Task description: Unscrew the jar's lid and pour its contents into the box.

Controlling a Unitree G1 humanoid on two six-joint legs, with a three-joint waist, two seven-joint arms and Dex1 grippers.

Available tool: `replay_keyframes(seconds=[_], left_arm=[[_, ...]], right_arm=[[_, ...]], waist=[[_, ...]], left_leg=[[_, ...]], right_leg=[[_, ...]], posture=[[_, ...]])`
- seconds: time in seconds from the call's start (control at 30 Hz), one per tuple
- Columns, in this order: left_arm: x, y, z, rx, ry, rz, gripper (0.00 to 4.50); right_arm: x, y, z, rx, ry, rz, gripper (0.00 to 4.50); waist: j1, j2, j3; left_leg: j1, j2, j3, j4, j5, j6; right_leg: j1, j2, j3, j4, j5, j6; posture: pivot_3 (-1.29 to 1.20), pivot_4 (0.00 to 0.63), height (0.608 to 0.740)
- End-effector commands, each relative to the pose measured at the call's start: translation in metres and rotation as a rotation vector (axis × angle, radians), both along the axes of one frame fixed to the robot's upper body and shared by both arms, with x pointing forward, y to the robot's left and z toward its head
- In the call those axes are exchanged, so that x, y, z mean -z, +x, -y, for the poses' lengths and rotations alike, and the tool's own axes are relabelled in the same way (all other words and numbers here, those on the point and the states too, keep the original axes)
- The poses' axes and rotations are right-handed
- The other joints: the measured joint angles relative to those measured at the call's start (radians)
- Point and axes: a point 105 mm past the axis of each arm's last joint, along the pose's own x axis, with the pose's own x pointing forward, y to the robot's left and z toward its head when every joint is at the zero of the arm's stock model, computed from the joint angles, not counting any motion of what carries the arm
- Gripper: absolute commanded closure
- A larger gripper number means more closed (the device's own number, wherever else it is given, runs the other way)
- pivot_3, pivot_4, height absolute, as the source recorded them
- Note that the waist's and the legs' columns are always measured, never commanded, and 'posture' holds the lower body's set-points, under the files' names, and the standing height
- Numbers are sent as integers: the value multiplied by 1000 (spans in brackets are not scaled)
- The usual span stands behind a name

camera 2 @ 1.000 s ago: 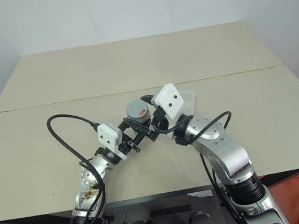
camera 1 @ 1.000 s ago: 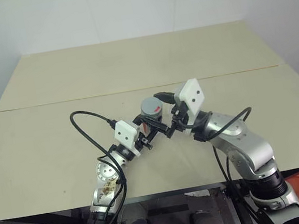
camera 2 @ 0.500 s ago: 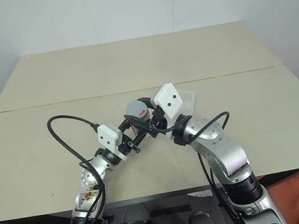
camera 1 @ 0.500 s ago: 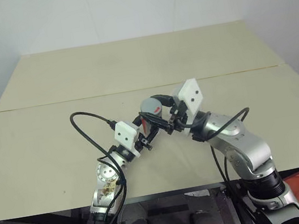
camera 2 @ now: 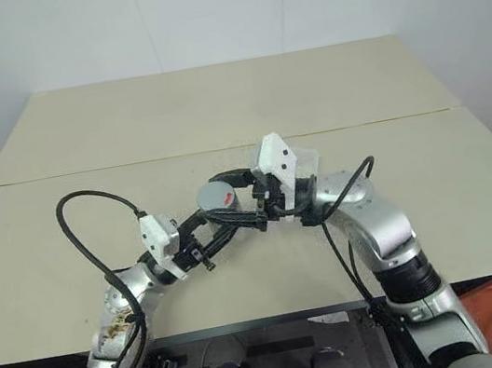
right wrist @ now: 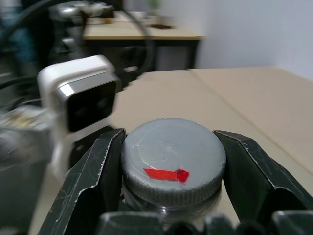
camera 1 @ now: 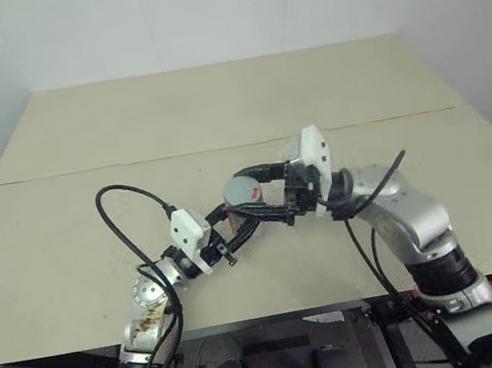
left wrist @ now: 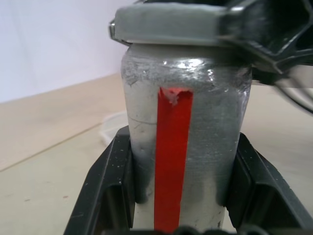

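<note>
With the left gripper (left wrist: 176, 215) clamping the jar (left wrist: 183, 147) above the table (camera 1: 215, 113) and the right gripper (right wrist: 171, 166) clenching the lid (right wrist: 173, 159), which is sitting on the jar, unscrewing is underway while pouring into the box (camera 2: 310, 162) is remaining.

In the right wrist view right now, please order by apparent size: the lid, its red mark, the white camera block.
1. The lid, gripped by the right gripper.
2. The white camera block; it sits farther away, so its true size is unsure.
3. The red mark.
</note>
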Motion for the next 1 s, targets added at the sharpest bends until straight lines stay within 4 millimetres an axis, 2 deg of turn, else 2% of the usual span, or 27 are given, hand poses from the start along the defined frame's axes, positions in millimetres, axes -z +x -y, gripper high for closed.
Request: replay_keyframes(seconds=[0.03,0.27,0.43,0.6,0.67,0.7,0.77,0.8,1.0], left_arm=[[-19,-14,16,118,-22,65,2544],[-21,-17,20,154,-47,51,2544],[-20,-16,22,162,-43,52,2544],[-20,-11,20,135,-32,58,2544],[-19,-8,19,119,-45,57,2544],[-19,-7,19,115,-49,57,2544],[-19,-4,19,98,-54,68,2544],[-19,-3,20,93,-58,71,2544],[-15,-1,19,85,-62,63,2544]], right_arm=[[3,-8,-6,-220,-88,67,1702],[-1,9,-7,-427,-149,64,1702],[0,14,-8,-471,-199,67,1702],[-3,17,-8,-479,-170,52,1702],[-4,17,-7,-476,-162,46,986],[-4,17,-7,-475,-161,47,825],[-6,16,-3,-472,-156,56,178],[-6,16,-1,-471,-154,58,38],[-17,10,15,-419,-92,117,38]], waist=[[0,0,0],[-1,0,0],[-1,0,0],[2,1,0],[1,1,0],[2,1,0],[3,1,0],[2,0,0],[2,1,0]], left_leg=[[0,0,0,0,0,0],[0,0,0,0,0,0],[0,0,0,0,0,0],[0,0,0,0,0,0],[0,0,0,0,0,0],[0,0,0,0,0,0],[0,0,0,0,0,0],[0,0,0,0,0,0],[0,0,0,-1,0,0]], right_leg=[[0,0,0,0,0,0],[0,0,0,0,0,0],[0,0,0,0,0,0],[0,0,0,0,0,0],[0,0,0,0,0,0],[0,0,0,0,0,0],[0,0,0,0,0,0],[0,-1,0,0,0,0],[-1,-1,0,0,0,0]], posture=[[0,150,740],[0,150,740],[0,150,740],[0,150,740],[0,150,740],[0,150,740],[0,150,740],[0,150,740],[0,150,740]])
